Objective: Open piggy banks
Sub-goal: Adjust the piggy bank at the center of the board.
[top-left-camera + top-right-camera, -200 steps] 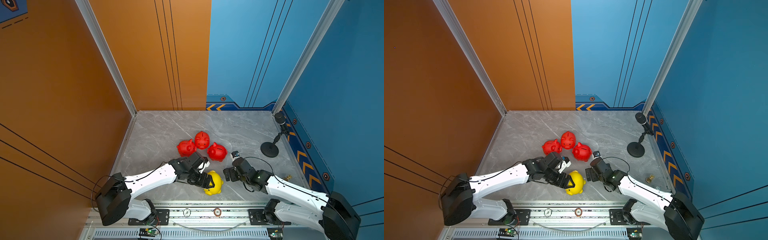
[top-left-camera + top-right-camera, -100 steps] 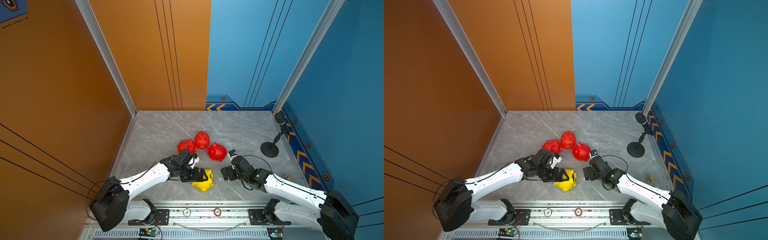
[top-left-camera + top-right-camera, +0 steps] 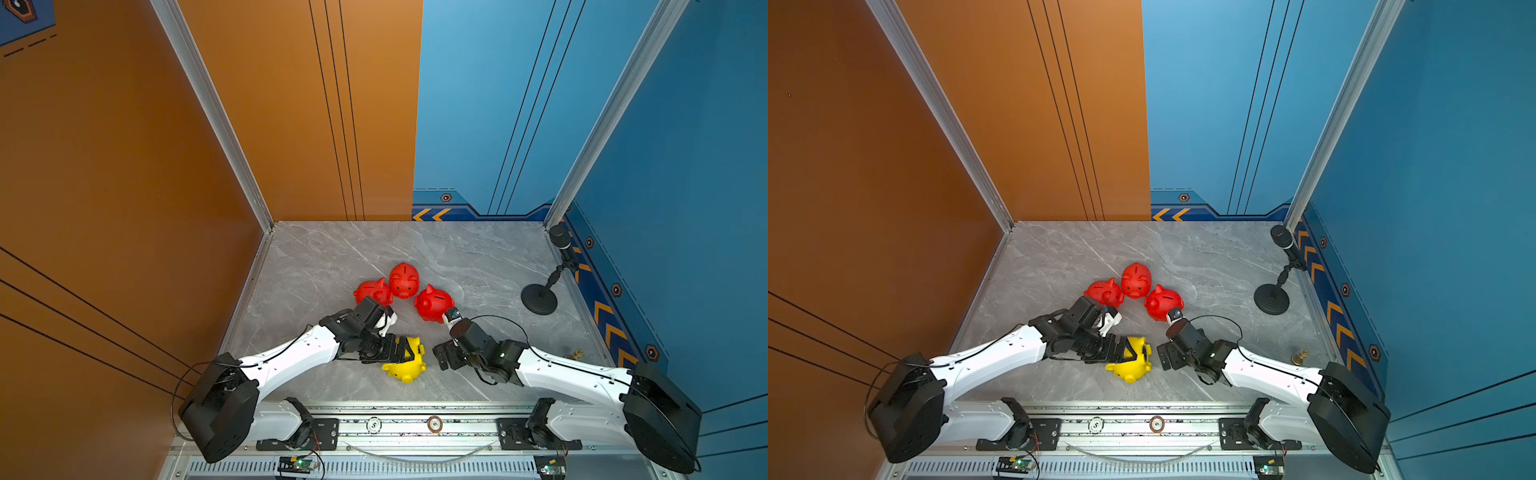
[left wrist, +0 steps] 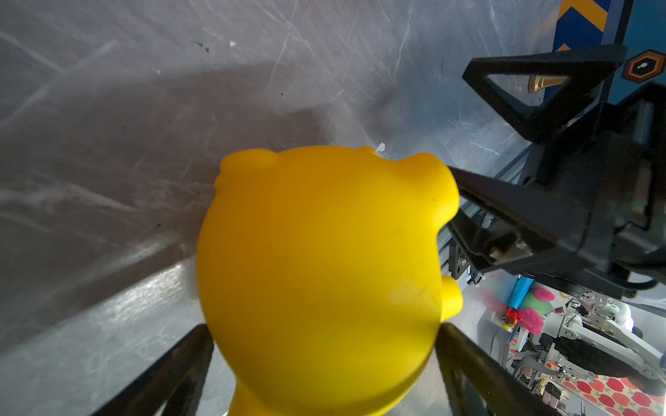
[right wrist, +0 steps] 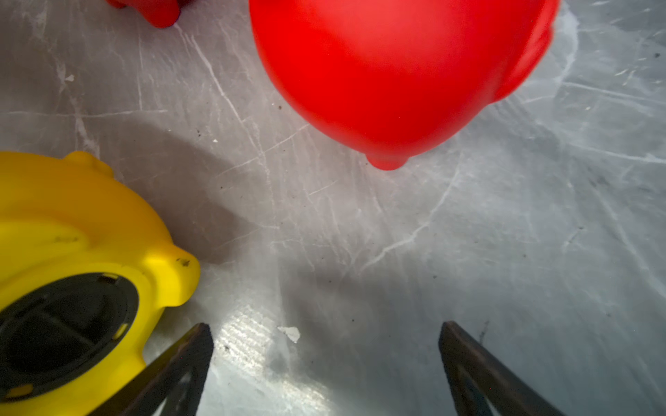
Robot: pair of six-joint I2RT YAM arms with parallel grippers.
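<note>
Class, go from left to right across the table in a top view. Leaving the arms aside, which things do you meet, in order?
Left red pig → middle red pig → right red pig → microphone stand. The yellow pig is left out because it lies in line with the middle red pig.

The grey marble-patterned tabletop point(image 3: 332, 257) carried everything. Near its middle three pigs stood upright, close together in an arc: the left red piggy bank point(image 3: 374, 291), the rear red piggy bank point(image 3: 404, 280) and the right red piggy bank point(image 3: 434, 303). Nearer the robot's side, apart from them, the yellow piggy bank point(image 3: 405, 368) lay tipped on its side. In the right wrist view its round black plug point(image 5: 61, 324) faced sideways rather than down. A microphone stand's round black base point(image 3: 539, 298) sat near the right edge. A small brass object point(image 3: 575, 354) lay farther forward along that same edge. A tiny white fleck point(image 5: 290, 333) lay on the bare surface near the yellow pig.
</note>
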